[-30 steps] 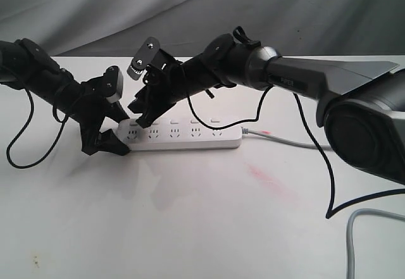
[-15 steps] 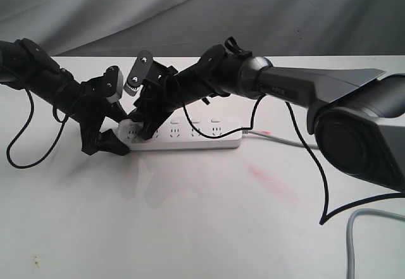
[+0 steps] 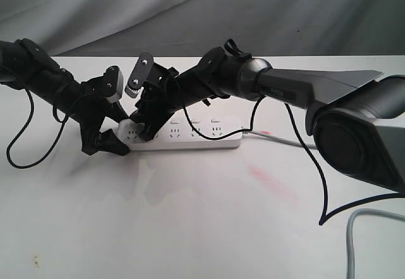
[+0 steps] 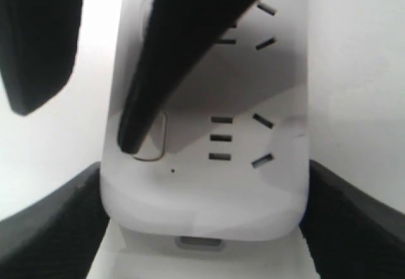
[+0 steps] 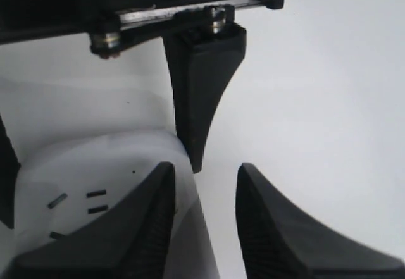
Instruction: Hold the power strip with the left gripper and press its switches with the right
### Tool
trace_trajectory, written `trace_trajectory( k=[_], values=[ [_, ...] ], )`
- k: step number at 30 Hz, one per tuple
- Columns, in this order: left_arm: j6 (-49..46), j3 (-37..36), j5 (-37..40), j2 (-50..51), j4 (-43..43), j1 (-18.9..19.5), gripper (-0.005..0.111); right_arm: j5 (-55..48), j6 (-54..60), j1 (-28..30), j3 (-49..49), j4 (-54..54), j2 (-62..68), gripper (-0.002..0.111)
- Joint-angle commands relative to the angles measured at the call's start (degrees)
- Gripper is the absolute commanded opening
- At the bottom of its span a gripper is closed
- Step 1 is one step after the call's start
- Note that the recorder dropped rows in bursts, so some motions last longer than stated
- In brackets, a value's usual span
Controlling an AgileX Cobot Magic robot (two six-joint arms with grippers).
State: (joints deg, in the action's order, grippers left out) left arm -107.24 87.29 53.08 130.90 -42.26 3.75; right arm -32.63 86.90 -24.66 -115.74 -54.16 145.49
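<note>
The white power strip lies flat on the white table, its grey cord running off to the right. My left gripper is shut on the strip's left end; in the left wrist view both fingers press the sides of the strip. My right gripper reaches across to that same end with its fingers apart. One finger's tip rests on the endmost switch, the other hangs off the strip's edge. Three more switches show in a row.
A second grey cable loops at the lower right corner. A faint red smear marks the table in front of the strip. Grey cloth hangs behind the table. Black cables loop from both arms.
The right gripper has moved down to the endmost switch. The left gripper and the strip have stayed put.
</note>
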Motion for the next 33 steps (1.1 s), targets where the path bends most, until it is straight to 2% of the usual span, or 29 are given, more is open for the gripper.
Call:
trace_trajectory(
  k=[1,33],
  values=[
    [0.55,0.37,-0.75,-0.13,-0.57,0.03,0.053,-0.17,0.46,-0.06,-0.33,0.76,0.84,0.032],
    [0.55,0.37,-0.75,-0.13,-0.57,0.03,0.053,-0.18,1.31,-0.71,-0.33,2.86,0.87,0.032]
  ],
)
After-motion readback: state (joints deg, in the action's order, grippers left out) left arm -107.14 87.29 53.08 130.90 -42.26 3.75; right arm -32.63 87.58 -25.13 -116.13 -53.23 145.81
